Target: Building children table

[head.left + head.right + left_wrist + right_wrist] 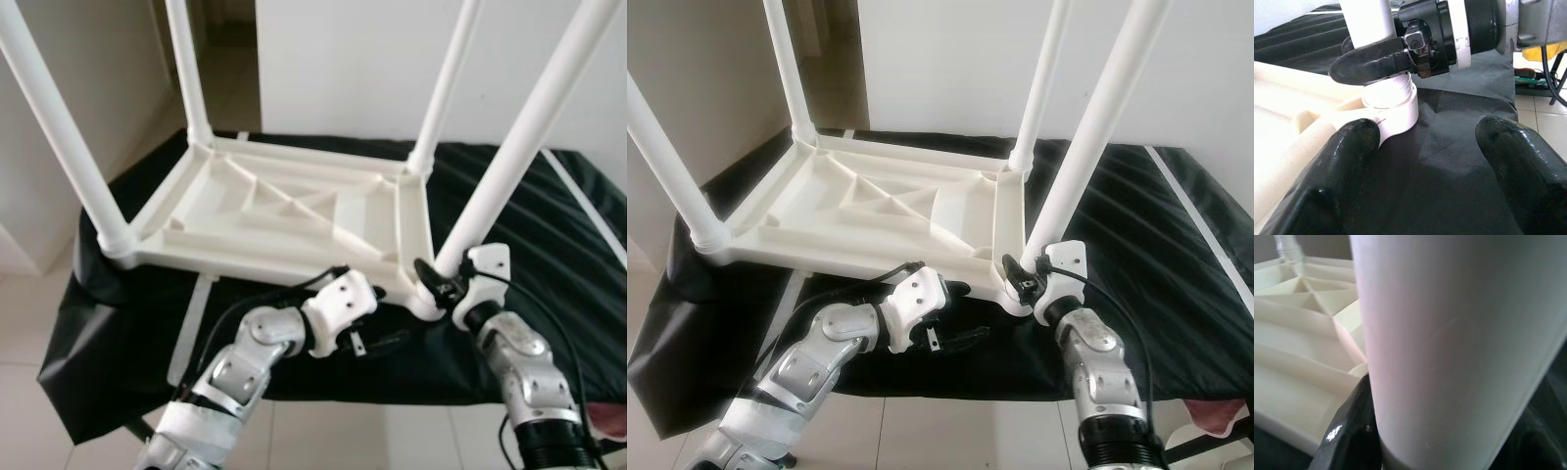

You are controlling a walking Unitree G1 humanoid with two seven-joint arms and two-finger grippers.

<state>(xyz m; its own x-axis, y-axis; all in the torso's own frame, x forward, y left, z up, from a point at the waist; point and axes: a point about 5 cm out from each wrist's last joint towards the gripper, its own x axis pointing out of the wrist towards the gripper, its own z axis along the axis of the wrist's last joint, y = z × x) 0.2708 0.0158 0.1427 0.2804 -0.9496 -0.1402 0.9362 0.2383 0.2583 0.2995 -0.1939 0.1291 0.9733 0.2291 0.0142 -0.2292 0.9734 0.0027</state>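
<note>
Right gripper (1031, 272) clamped on near-right leg (1095, 137) for seating into socket (1393, 105); left gripper (1425, 161) spread apart beside tabletop (284, 211), bracing.

Upturned table (284, 211) on the cloth (549, 284); right gripper (438, 281) at its near-right leg (519, 147); left gripper (387, 343) just beside

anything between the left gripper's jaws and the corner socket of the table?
Only bare black cloth. In the left wrist view the left gripper is open just short of the corner socket.
</note>
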